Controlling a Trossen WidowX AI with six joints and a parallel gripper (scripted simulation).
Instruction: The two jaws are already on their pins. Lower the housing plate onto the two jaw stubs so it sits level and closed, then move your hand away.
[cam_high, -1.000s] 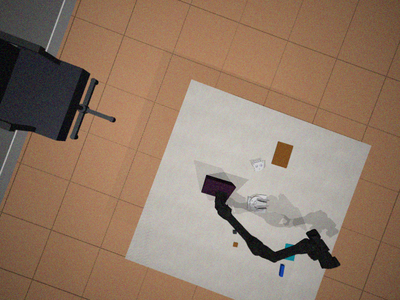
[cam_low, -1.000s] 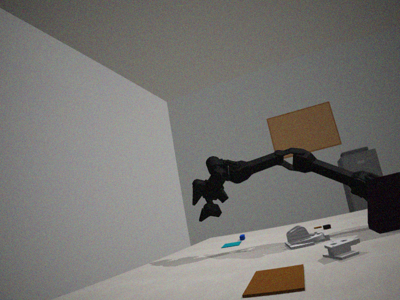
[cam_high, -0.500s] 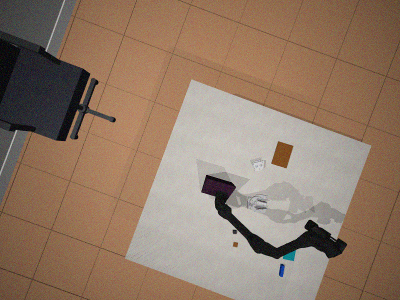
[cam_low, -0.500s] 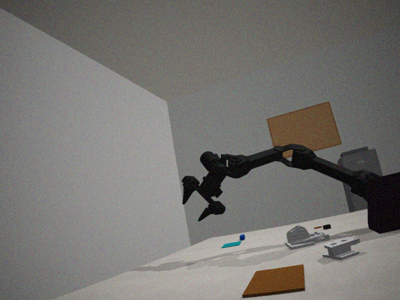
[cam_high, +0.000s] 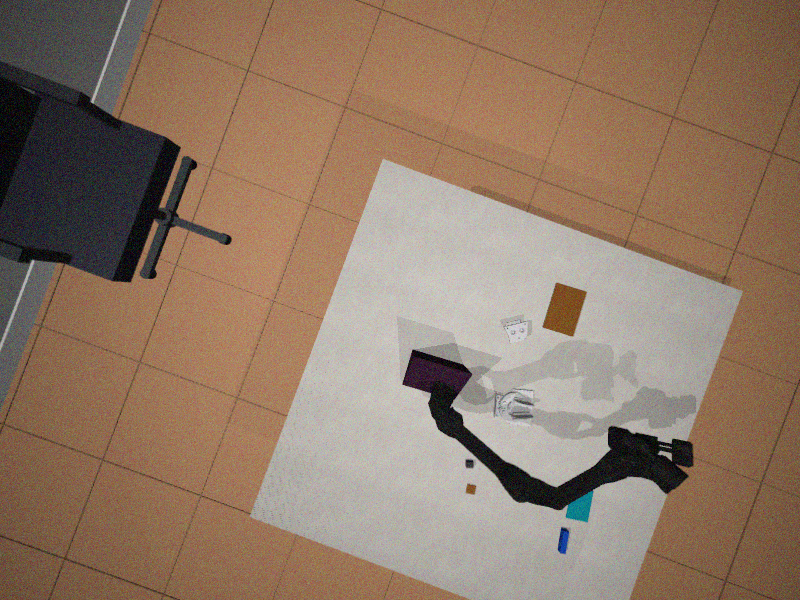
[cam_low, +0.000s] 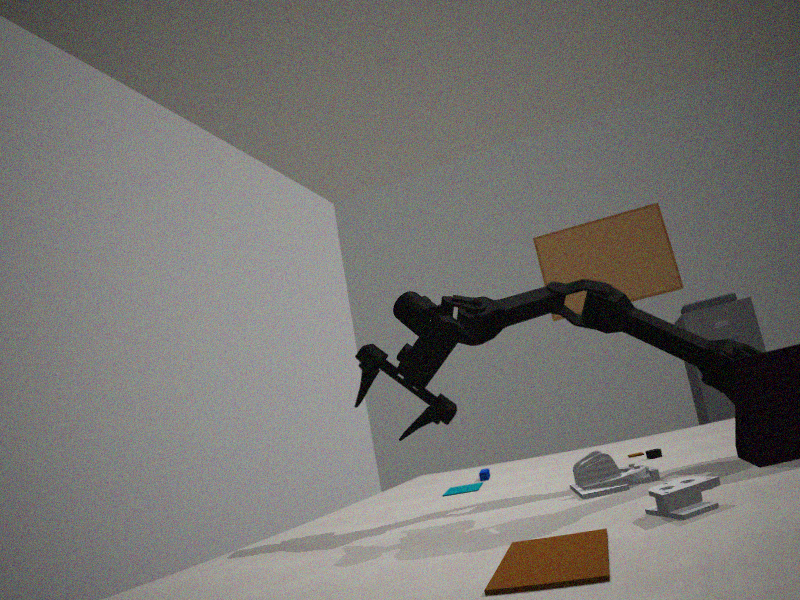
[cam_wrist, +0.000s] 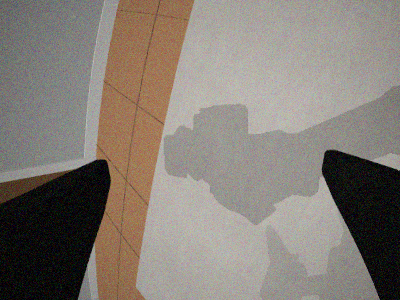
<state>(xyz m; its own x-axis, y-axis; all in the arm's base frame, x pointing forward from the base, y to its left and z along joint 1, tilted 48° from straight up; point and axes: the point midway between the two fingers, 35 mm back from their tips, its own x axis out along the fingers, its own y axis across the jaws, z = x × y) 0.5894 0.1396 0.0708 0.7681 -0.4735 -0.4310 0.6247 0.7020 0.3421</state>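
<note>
My gripper (cam_low: 378, 423) (cam_wrist: 220, 166) is open and empty, high above the table toward its right edge in the top view, well away from both grey pieces. A light grey assembly (cam_high: 515, 406) (cam_low: 597, 474) with a curved upright part and elongated parts, apparently the jaws, sits on the table. A light grey plate with two holes (cam_high: 516, 330) (cam_low: 678, 484), apparently the housing plate, lies level on a flanged support, apart from that assembly. Whether plate and support are separate cannot be told. The jaw pins and stubs are too small to make out. The wrist view shows neither piece.
A brown panel (cam_high: 564, 308) (cam_low: 549, 561) lies near the holed plate. A teal panel (cam_high: 579, 506) (cam_low: 462, 489) lies partly under the arm, beside a blue block (cam_high: 563, 540) (cam_low: 484, 474). A black block (cam_high: 469, 463) (cam_low: 653, 453) and a small brown piece (cam_high: 471, 488) (cam_low: 635, 454) lie beyond the assembly.
</note>
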